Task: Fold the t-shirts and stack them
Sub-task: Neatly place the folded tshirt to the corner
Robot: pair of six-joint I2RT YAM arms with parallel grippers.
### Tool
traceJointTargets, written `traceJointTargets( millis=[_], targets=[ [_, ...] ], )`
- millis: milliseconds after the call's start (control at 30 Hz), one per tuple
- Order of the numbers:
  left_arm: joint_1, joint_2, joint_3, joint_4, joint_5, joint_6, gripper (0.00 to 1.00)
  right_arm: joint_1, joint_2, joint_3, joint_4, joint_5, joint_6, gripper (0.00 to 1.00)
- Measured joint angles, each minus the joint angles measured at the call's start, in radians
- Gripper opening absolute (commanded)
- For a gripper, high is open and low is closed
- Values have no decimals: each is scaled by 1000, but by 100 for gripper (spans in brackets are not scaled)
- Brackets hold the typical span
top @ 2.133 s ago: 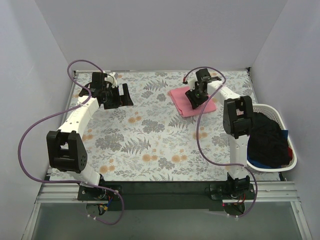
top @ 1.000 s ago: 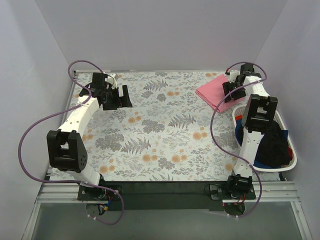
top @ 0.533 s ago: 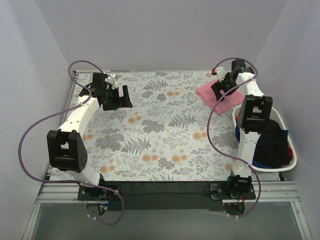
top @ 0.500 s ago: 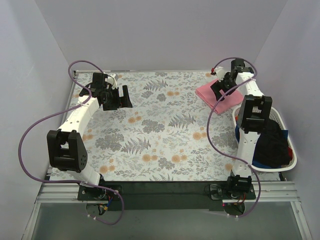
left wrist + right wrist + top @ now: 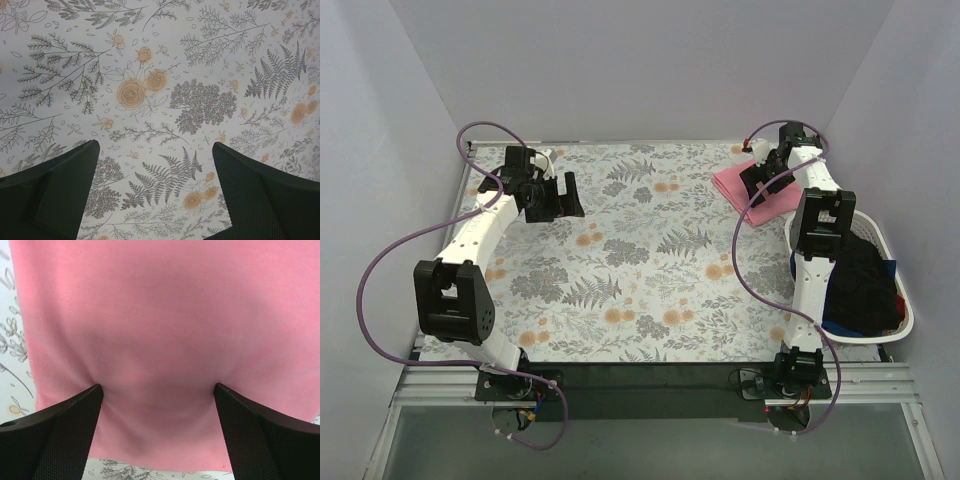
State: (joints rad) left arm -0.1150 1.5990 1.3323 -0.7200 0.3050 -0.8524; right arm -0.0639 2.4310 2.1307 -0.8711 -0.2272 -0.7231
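Note:
A folded salmon-pink t-shirt (image 5: 732, 184) lies at the far right of the table, next to the basket. My right gripper (image 5: 758, 178) is open wide and presses its fingertips down into the shirt. In the right wrist view the pink shirt (image 5: 160, 315) fills the frame and dents between the spread jaws of the right gripper (image 5: 156, 390). My left gripper (image 5: 556, 195) is open and empty, held over the tablecloth at the far left; it also shows in the left wrist view (image 5: 154, 147). A black t-shirt (image 5: 860, 285) is heaped in the basket with a dark blue one (image 5: 838, 327) under it.
The white oval laundry basket (image 5: 906, 312) stands at the right edge, just behind my right arm's upright link (image 5: 812, 240). The floral tablecloth (image 5: 650, 270) covers the table. White walls close in on the left, back and right.
My right gripper has dragged the folded pink shirt from the middle of the back to the far right corner, then settled on it. The left arm has not moved.

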Motion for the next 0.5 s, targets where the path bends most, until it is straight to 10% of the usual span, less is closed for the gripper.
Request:
traceJointTargets(
  millis=[500],
  targets=[
    [0,0,0,-14,-6,1,97,-35,85,149,19,147,376,96]
  ],
)
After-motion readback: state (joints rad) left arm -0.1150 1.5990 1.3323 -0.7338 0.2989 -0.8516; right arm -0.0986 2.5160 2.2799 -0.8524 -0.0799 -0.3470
